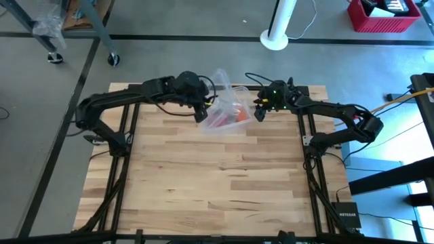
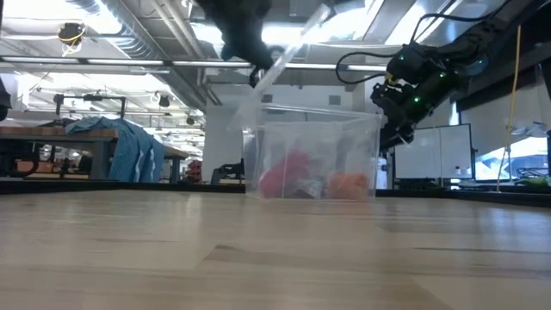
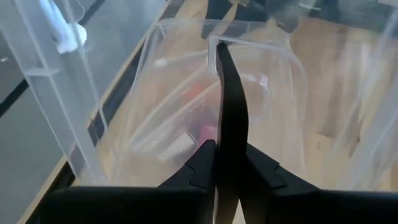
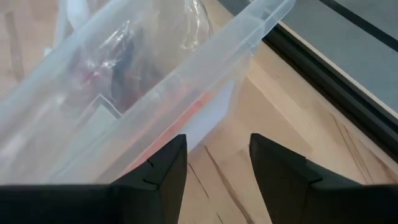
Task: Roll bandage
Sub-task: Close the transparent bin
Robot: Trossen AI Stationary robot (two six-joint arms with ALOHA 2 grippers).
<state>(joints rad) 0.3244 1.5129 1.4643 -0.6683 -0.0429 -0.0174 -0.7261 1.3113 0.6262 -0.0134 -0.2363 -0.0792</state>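
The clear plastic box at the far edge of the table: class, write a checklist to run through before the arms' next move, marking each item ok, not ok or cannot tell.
1. Clear plastic box stands on the table: ok.
2. Lid tilted up off the box: ok, raised at an angle.
3. Left gripper pinching the lid's edge: cannot tell how firm the hold is.
4. Right gripper open beside the box, holding nothing: ok.
5. Pink bandage visible inside the box: ok, next to an orange item.
6. Bandage out on the table for rolling: not ok.
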